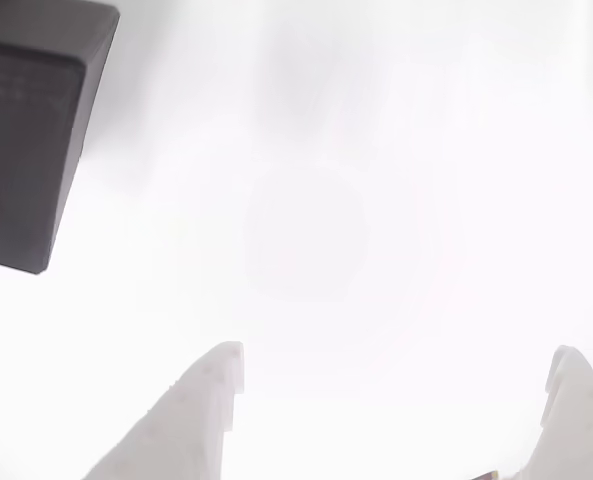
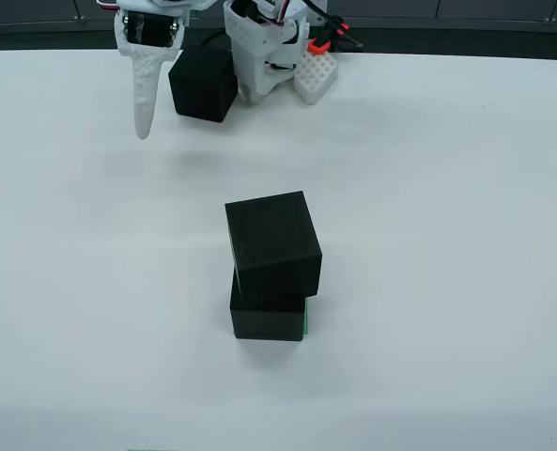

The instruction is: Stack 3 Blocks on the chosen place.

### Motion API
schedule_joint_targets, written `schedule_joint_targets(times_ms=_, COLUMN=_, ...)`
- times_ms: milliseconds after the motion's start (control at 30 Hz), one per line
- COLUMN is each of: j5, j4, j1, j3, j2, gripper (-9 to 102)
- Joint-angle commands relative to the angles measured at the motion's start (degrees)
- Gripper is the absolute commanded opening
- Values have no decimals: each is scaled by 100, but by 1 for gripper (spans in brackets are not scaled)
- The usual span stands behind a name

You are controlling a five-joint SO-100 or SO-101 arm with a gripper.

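My fingers spread wide and empty above a white table, with two black blocks stacked mid-table and a third waiting near me.

In the fixed view, my gripper (image 2: 198, 99) hangs at the top of the white table (image 2: 447, 282), jaws released and grasping nothing; one long white finger (image 2: 145, 94) points down at the left, the other (image 2: 259, 75) is at the right, and the loose block (image 2: 204, 83) sits between them on the table. Well apart from it, mid-table, the top block (image 2: 272, 242) rests on the bottom block (image 2: 267, 318), twisted slightly askew. A green sliver of the square patch (image 2: 306, 321) peeks out at the bottom block's right edge. In my own camera's view, my two white fingertips (image 1: 191, 420) rise from the bottom edge and the loose block (image 1: 26, 140) fills the upper left corner.
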Motion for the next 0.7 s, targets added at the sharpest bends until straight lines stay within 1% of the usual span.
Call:
schedule_joint_targets(times_ms=0, j5=-747, j4=-352, j1=220, j3=290, j2=396, gripper=38)
schedule_joint_targets(times_ms=133, j5=-1397, j4=-650, j1=492, j3=738, j2=738, gripper=38)
schedule_joint_targets(times_ms=300, j5=-1406, j4=-1195, j1=809, j3=1204, j2=1028, gripper=38)
schedule_joint_targets(times_ms=367, j5=-1406, j4=-1292, j1=896, j3=1274, j2=1046, gripper=38)
schedule_joint_targets(times_ms=567, j5=-1292, j4=-1257, j1=861, j3=1081, j2=1072, gripper=38)
schedule_joint_targets(times_ms=667, j5=-668, j4=-1688, j1=677, j3=835, j2=1072, gripper=38)
